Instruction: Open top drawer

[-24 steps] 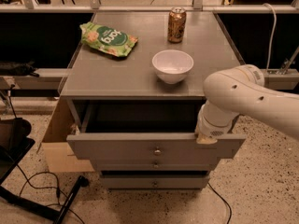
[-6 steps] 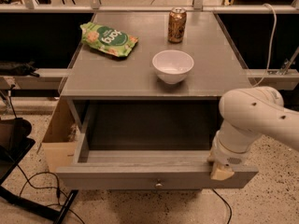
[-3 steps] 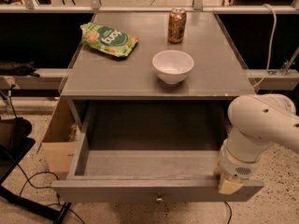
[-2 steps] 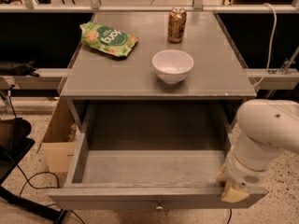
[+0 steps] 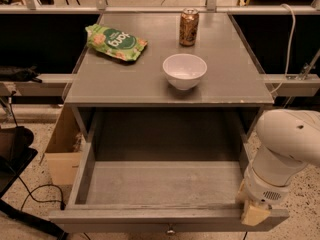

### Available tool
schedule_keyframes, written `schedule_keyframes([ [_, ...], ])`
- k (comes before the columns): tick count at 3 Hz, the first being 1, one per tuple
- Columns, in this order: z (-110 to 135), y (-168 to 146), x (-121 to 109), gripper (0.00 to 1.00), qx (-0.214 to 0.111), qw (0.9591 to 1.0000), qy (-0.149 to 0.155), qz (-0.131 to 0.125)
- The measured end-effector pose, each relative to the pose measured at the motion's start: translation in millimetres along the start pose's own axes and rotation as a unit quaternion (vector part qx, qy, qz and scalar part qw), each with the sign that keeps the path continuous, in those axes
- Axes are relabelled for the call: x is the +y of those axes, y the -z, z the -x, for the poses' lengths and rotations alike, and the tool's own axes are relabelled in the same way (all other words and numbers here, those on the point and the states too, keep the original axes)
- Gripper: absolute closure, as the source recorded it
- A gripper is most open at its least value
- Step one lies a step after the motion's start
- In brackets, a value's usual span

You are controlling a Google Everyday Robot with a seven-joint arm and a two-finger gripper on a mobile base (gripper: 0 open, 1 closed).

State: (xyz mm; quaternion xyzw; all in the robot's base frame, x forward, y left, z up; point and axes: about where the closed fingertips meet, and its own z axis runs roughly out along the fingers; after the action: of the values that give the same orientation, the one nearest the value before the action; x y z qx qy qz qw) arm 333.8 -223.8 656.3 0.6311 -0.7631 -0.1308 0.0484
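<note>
The top drawer (image 5: 165, 185) stands pulled far out of the grey cabinet, its deep grey tray bare inside. Its front panel (image 5: 150, 220) runs along the bottom edge of the view, with the small round metal knob (image 5: 171, 230) just showing. My gripper (image 5: 254, 211) sits at the right end of the drawer front, on top of its rim, under the white arm (image 5: 285, 144). The two narrower drawers are hidden below the open one.
On the cabinet top (image 5: 125, 79) lie a green chip bag (image 5: 115, 42), a white bowl (image 5: 184, 71) and a brown can (image 5: 189, 27). A cardboard box (image 5: 62, 149) stands left of the cabinet. Cables (image 5: 30, 196) run over the floor at left.
The drawer has slid further out toward the camera, and my gripper has moved down and toward the camera with its front rim.
</note>
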Motion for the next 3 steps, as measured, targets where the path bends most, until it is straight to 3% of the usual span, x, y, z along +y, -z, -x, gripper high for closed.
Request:
schedule_keyframes([
  [1,0.0,0.0,0.0,0.50,0.000,1.0000,0.000,0.000],
  [3,1.0,5.9,0.5,0.00,0.001,1.0000,0.002,-0.004],
])
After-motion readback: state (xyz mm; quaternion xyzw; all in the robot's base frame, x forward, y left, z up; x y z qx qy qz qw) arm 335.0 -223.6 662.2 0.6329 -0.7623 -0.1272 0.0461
